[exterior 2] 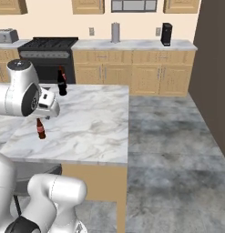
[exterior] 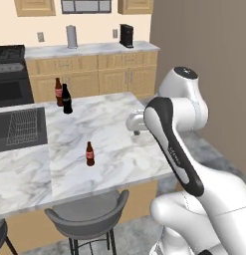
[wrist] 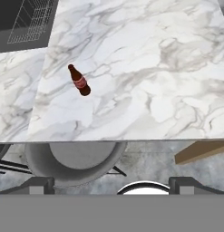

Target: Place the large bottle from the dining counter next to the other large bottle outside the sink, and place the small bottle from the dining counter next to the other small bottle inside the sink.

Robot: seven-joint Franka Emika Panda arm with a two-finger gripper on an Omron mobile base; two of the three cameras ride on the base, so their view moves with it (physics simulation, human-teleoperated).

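Marble dining counter [exterior: 109, 134] (small bottle [exterior: 89, 154] upright), sink [exterior: 20, 129], wooden cabinets [exterior: 94, 74]

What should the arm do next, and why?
Probably swing the open gripper left and down toward the small bottle. The large bottle already stands beside the other large bottle, while the small one stands alone, upright, on the dining counter.
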